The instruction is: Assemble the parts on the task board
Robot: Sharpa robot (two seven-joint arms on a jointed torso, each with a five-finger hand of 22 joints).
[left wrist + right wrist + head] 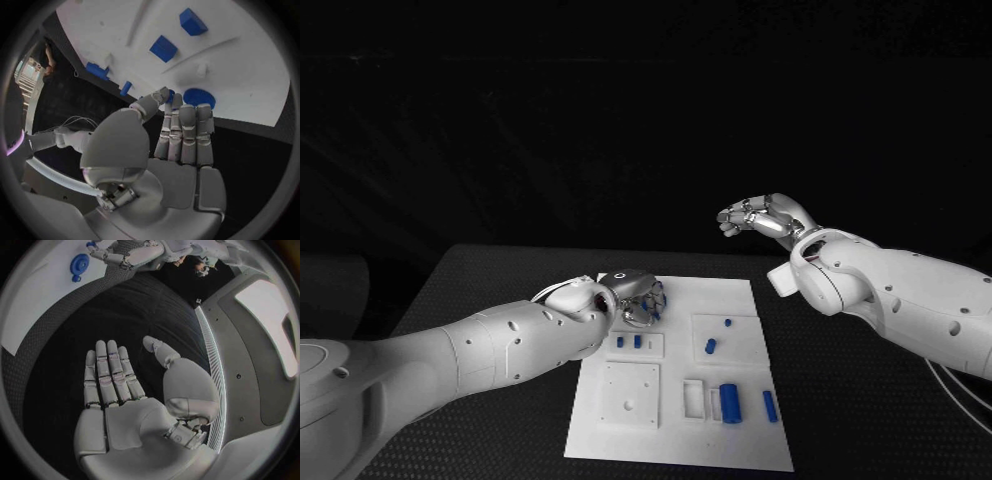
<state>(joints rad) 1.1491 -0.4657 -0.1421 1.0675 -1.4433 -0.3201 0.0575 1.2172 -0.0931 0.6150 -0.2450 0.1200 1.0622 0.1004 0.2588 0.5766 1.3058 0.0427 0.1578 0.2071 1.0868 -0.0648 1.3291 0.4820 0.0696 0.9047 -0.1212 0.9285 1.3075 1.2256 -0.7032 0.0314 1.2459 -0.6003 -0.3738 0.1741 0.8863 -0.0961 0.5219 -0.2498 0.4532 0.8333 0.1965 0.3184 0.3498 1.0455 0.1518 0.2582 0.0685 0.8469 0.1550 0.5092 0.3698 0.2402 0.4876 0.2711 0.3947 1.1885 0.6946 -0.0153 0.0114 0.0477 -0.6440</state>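
Observation:
The white task board (733, 300) lies in the middle of the black table. My left hand (632, 295) hovers over its far left corner, fingers closed in a grip. A round blue part (199, 97) is by the fingertips (187, 107); I cannot tell whether they touch it. The same round blue part (79, 264) appears in the right wrist view with my left hand (128, 256) beside it. My right hand (762, 218) hangs raised beyond the board's far right corner, palm (119, 410) flat and empty.
Small blue parts (629, 341) sit in a pocket at the board's left, two more (710, 346) near the middle. A thick blue cylinder (730, 403) and a slim blue pin (769, 405) lie toward the near edge. A square white block (632, 393) is near left.

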